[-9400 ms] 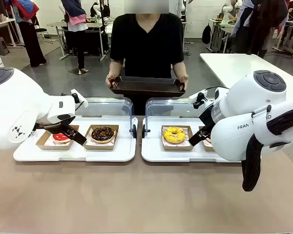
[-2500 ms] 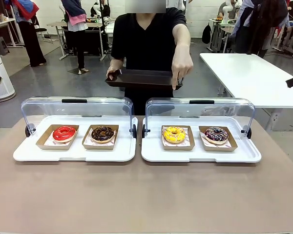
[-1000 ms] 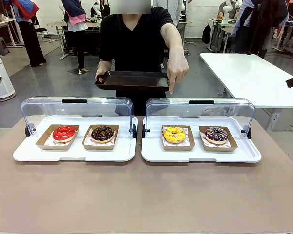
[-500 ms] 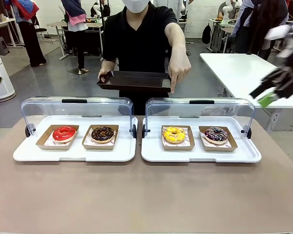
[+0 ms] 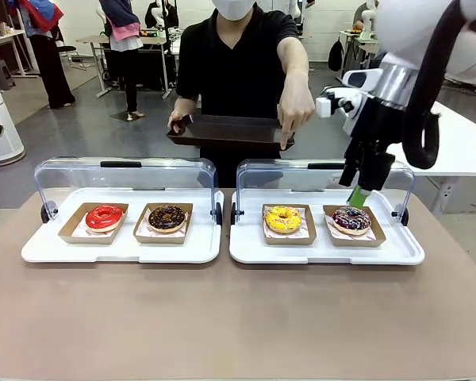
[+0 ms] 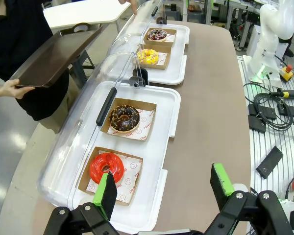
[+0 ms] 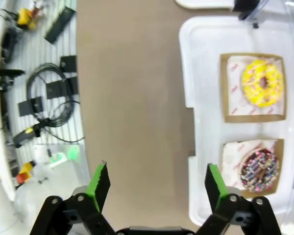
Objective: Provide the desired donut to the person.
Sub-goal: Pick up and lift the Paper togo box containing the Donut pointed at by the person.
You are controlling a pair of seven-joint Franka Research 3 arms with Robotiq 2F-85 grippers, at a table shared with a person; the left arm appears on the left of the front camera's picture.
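Observation:
Four donuts sit in cardboard trays on two white trays: red donut [image 5: 104,216], chocolate donut [image 5: 167,217], yellow donut [image 5: 283,218] and sprinkled dark donut [image 5: 351,218]. The person [image 5: 238,55] holds a dark tray [image 5: 230,128] in one hand and points a finger [image 5: 284,143] down over the yellow donut. My right gripper [image 5: 358,193] hangs open well above the sprinkled donut [image 7: 257,171], with the yellow donut [image 7: 262,82] farther along. My left gripper [image 6: 164,188] is open and holds nothing, high up to the left of the left tray.
Clear lids [image 5: 123,171] [image 5: 325,173] stand open behind both white trays [image 5: 127,252] [image 5: 325,254]. The brown table [image 5: 238,317] is bare toward its front edge. A white side table [image 5: 412,119] stands at the back right. Cables and gear [image 6: 269,112] lie beside the table.
My right arm has swung in from the right and is now over the right tray by the sprinkled donut. The person keeps pointing at the yellow donut and has shifted slightly right.

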